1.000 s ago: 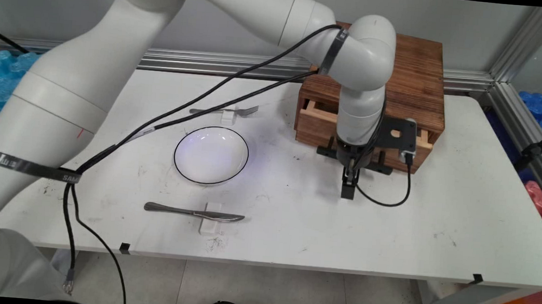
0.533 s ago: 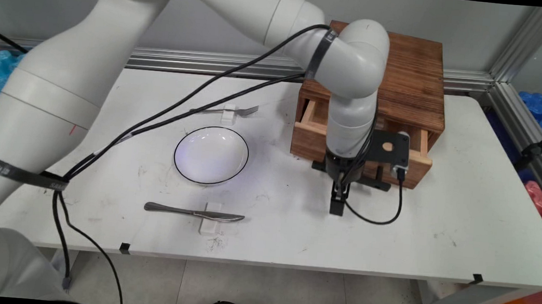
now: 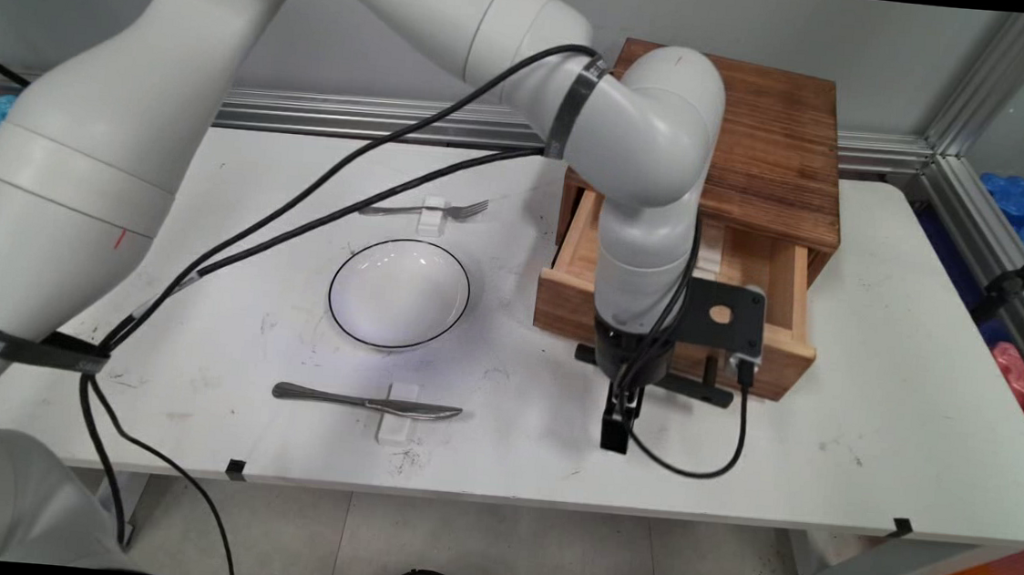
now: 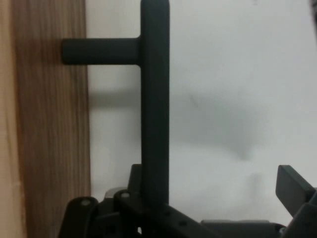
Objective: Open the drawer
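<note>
Hooking black bar handle [image 4: 154, 99] of wooden drawer [image 3: 670, 314], gripper [image 4: 218, 198] standing wide open. Sliding stiffly, likely heavy; gripping best at handle's middle.

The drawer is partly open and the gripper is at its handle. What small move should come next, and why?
Probably a short pull toward the table's near edge: the black handle lies between the open fingers of the gripper, and the drawer stands only partly out of the wooden box.
</note>
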Controlling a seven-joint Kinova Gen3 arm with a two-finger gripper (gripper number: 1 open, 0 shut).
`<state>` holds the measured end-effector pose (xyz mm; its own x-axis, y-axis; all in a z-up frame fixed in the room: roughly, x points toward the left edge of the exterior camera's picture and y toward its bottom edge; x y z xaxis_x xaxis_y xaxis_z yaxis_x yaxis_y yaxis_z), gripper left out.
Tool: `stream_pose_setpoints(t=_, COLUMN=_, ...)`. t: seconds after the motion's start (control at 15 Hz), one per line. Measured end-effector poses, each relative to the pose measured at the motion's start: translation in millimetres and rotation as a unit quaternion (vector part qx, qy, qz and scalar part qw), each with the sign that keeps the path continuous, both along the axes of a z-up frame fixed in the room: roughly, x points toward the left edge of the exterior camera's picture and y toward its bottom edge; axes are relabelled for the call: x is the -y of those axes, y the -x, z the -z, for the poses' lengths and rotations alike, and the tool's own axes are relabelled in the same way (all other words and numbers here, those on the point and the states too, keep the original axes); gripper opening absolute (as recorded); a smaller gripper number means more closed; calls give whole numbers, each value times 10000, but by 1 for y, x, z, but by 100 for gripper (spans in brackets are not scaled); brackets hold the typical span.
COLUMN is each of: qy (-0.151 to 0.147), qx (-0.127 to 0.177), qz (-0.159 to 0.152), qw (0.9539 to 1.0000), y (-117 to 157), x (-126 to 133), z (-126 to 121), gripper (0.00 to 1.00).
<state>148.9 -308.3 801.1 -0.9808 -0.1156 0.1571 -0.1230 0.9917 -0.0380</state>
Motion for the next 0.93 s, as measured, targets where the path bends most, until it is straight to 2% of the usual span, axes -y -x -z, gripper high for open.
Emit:
stream_pose_setpoints(t=0.47, qy=-206, qx=5, qz=192, qw=9996, y=-3, x=-41, z=-3, gripper=100)
stream_pose_setpoints(t=0.93, qy=-265, qx=-10, qz=276, qw=9993, y=-7, x=-71, z=-4, gripper=100)
